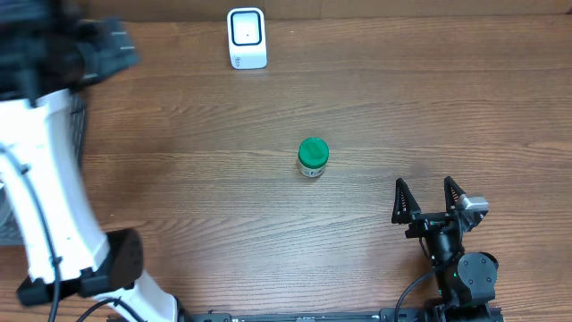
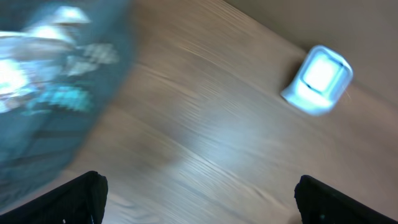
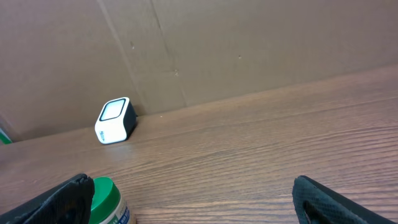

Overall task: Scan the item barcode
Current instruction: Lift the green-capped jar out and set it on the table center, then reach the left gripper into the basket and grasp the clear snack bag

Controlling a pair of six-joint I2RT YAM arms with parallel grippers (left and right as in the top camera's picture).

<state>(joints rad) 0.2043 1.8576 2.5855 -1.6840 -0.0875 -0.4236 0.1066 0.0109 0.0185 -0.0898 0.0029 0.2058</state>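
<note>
Left fingers [image 2: 78, 198] and right fingers [image 1: 403, 200] gaped wide, empty. The jar [image 1: 313, 157] stood mid-surface [image 1: 197, 206], nearer the right fingers, likely their pick; the scanner [image 1: 247, 38] sat at the far edge.

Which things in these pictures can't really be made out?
- Barcode on the green-lidded jar: too small in the overhead view; in the right wrist view the jar is cut off by the bottom edge.
- Teal mass, left wrist view: blurred, unidentifiable.
- Scanner: its face is blurred in the left wrist view and too small elsewhere.
</note>
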